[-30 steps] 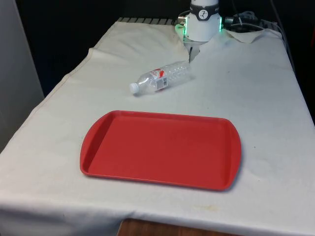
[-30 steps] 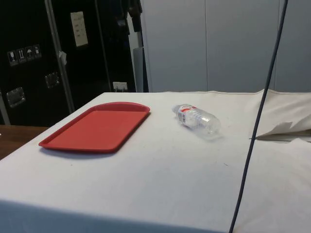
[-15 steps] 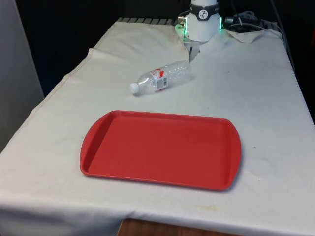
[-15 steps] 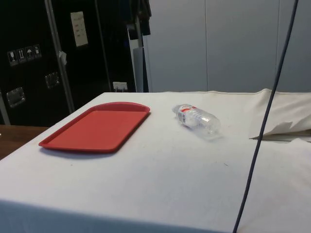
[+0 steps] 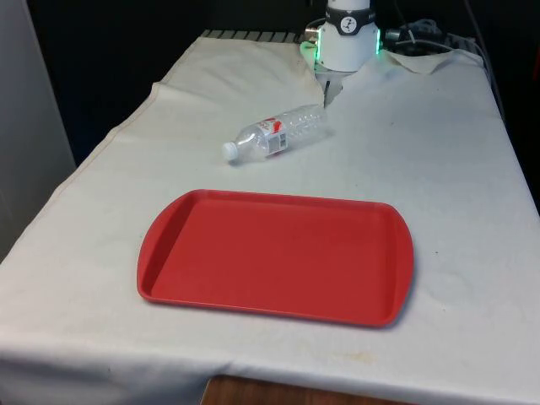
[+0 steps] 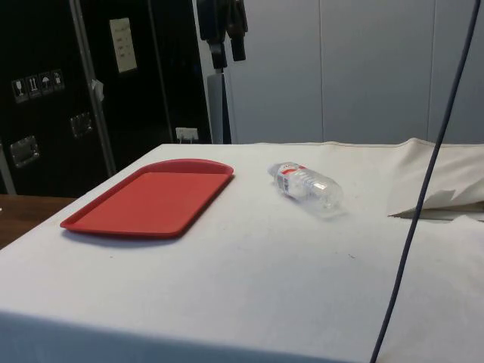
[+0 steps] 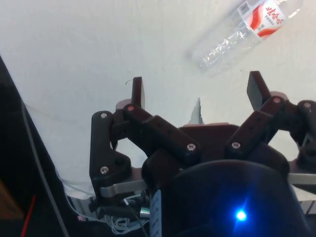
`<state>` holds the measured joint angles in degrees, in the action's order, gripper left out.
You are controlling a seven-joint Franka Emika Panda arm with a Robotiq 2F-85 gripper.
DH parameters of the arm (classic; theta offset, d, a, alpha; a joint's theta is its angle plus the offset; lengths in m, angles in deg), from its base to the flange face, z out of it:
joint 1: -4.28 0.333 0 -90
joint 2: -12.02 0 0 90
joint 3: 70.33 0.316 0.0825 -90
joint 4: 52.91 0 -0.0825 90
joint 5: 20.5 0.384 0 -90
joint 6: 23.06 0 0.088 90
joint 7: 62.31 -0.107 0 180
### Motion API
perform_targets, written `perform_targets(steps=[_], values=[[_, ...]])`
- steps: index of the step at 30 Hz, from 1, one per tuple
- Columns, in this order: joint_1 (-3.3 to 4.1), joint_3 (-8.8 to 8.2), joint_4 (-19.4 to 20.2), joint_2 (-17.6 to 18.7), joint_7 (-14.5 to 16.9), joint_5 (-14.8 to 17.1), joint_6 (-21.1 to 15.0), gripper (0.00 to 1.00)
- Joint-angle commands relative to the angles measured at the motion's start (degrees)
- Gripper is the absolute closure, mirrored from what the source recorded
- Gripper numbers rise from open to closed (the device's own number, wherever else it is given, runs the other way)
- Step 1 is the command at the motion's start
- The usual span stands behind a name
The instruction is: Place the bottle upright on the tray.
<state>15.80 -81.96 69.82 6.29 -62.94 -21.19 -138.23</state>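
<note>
- Tray (image 5: 274, 257) first: red, rectangular with rounded corners and a low raised rim, sitting flat on the table near the front edge. There's just bare red surface inside the rim.
- The bottle (image 5: 275, 135) is a clear plastic one with a white cap and a red and white label, and it's lying on its side on the cloth, not upright. Looks see-through all the way along, and I can't tell if there's any liquid in it.
- In the front view the bottle is beyond the tray's far edge, clearly apart from it, with its cap pointing toward the front view's left and a bit toward the tray.
- From the side view the same bottle (image 6: 307, 186) lies past the tray (image 6: 151, 198) with a gap of cloth between them.
- The end effector (image 7: 195, 94) is hanging well above the table with its two black fingers (image 7: 137, 92) spread wide and nothing between them. The bottle (image 7: 247, 32) is down on the cloth beyond the fingertips.
- In the side view the end effector (image 6: 228, 51) is high up over the middle of the table.
- The table (image 5: 439, 169) is covered with a white cloth, a bit wrinkled and bunched up at the far end by the robot base.
- Room stuff: dark cabinets (image 6: 91, 83) behind the tray in the side view, pale wall panels (image 6: 348, 68) next to them, and a dark cable (image 6: 423, 197) hanging down in the foreground.
</note>
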Motion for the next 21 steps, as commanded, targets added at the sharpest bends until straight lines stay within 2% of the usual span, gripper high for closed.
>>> perform_targets(steps=[1, 6, 7, 13, 15, 21], values=[[-0.06, 0.11, 0.97, -0.69, -0.80, -0.74, -1.15, 0.00], [-0.06, 0.11, 3.09, -1.83, -1.55, -1.15, -2.52, 0.00], [0.00, 0.00, 2.58, -1.38, -0.92, -0.52, -1.78, 0.00], [-0.11, 0.11, 5.44, -3.04, -2.35, -1.60, -4.18, 0.00], [0.00, 0.00, 5.33, -2.75, -1.83, -0.97, -3.61, 0.00], [-0.23, 0.06, 7.85, -3.90, -3.09, -1.83, -6.19, 0.00]])
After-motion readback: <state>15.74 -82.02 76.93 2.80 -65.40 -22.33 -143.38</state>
